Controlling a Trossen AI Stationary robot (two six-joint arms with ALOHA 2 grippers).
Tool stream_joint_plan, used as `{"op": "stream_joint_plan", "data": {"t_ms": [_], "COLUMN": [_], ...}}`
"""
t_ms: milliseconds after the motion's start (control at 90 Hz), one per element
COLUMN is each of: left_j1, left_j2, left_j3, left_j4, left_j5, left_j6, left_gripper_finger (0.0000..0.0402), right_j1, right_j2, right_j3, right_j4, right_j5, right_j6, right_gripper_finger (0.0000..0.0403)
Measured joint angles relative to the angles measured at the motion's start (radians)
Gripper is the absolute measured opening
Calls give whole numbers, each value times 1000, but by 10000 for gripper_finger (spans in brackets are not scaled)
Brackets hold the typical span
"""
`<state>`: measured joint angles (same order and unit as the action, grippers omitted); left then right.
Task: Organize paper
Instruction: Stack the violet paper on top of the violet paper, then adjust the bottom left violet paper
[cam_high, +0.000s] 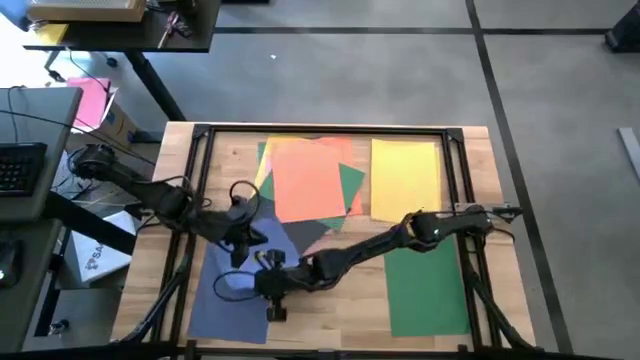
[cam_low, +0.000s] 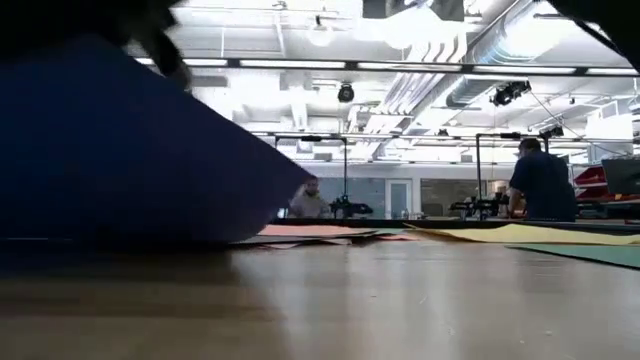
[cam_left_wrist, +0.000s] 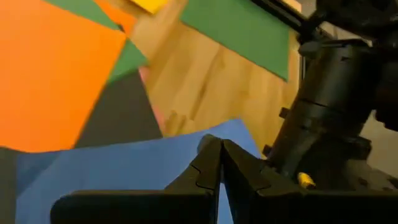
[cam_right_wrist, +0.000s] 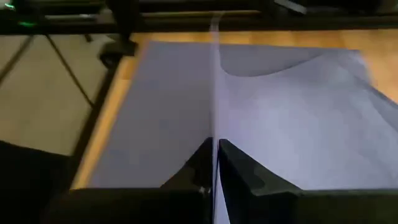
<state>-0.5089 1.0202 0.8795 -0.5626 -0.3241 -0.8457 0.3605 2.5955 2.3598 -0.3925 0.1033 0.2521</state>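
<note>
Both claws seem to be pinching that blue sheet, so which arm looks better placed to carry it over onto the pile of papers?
Probably the left gripper: it is shut on the blue sheet at the edge nearest the pile.

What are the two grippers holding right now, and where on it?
Both pinch the blue sheet by its edge: left gripper and right gripper, jaws closed on the lifted paper.

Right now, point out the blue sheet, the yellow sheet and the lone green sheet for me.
Blue sheet (cam_high: 225, 300): high view, flat part near the table's front left corner.
Yellow sheet (cam_high: 405, 178): high view, middle of the sheet.
Green sheet (cam_high: 428, 290): high view, middle of the sheet, under the right arm.
</note>
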Motion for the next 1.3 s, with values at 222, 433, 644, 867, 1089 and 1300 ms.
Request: {"op": "stream_joint_plan", "data": {"t_ms": [222,433,644,867,1089,1300], "left_j1": [-59,-75,-83,-148,-281,-418], "left_j2": [2,2,2,1,11,104], "left_j3": [0,0,0,0,0,0], "left_j4": [-26,-25,-24,-42,-132,-143], "left_j5": [0,-1,45,132,126,107], "left_j6": [-88,-97,-123,-272,-536,-787], "left_gripper_finger": [0,0,0,0,0,0], "right_j1": [-35,-53,-53,-63,-69,-55], "right_j2": [11,15,15,-32,-98,-119], "right_j3": [-63,-63,-64,-65,-63,-72], "right_j4": [148,186,215,106,-251,-733], "right_j5": [-117,-213,-313,-530,-501,-101], "right_j6": [158,188,130,32,-74,-89], "right_gripper_finger": [0,10,105,209,229,188]}}
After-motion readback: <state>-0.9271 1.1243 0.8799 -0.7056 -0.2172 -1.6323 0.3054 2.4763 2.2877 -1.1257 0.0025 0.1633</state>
